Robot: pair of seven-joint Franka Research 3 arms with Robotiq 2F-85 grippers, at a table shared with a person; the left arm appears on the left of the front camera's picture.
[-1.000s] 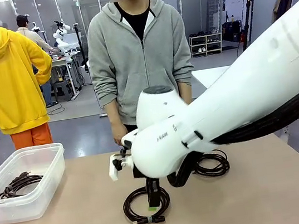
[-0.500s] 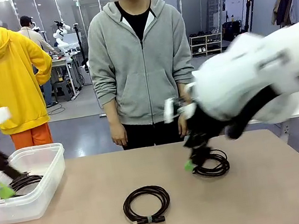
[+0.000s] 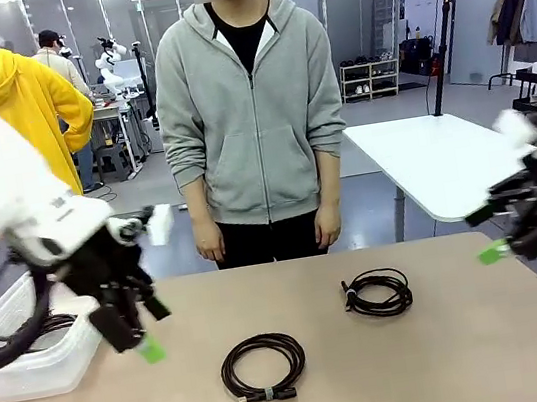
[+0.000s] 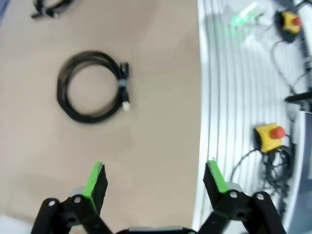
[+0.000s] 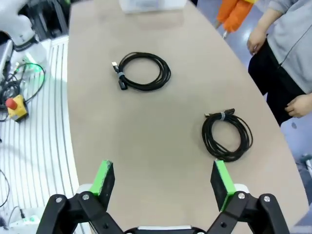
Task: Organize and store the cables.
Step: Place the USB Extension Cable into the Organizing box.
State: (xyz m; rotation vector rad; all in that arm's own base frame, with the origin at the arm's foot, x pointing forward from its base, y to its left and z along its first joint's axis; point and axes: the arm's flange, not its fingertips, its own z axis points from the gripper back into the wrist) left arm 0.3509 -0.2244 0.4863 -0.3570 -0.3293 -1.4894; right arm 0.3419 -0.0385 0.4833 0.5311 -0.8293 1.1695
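Two coiled black cables lie on the tan table: a larger one [image 3: 263, 366] near the front and a smaller one [image 3: 377, 293] behind it to the right. A third cable [image 3: 43, 327] lies in the clear bin [image 3: 69, 352] at the left. My left gripper [image 3: 146, 330] hangs open beside the bin, left of the front coil [image 4: 92, 87], empty [image 4: 155, 178]. My right gripper [image 3: 488, 234] is open and empty off the table's right edge. Its wrist view [image 5: 162, 180] looks over both coils [image 5: 144, 72] [image 5: 226, 135].
A person in a grey hoodie [image 3: 251, 113] stands at the far edge, hands [image 5: 302, 105] down at their sides. Beyond the near table edge is a ribbed platform with yellow stop buttons [image 4: 269, 136]. A white table [image 3: 434, 161] stands behind at the right.
My right arm has pulled back from the front coil to the right edge of the table. My left arm has swung from over the bin toward the table's middle. Both coils stay put.
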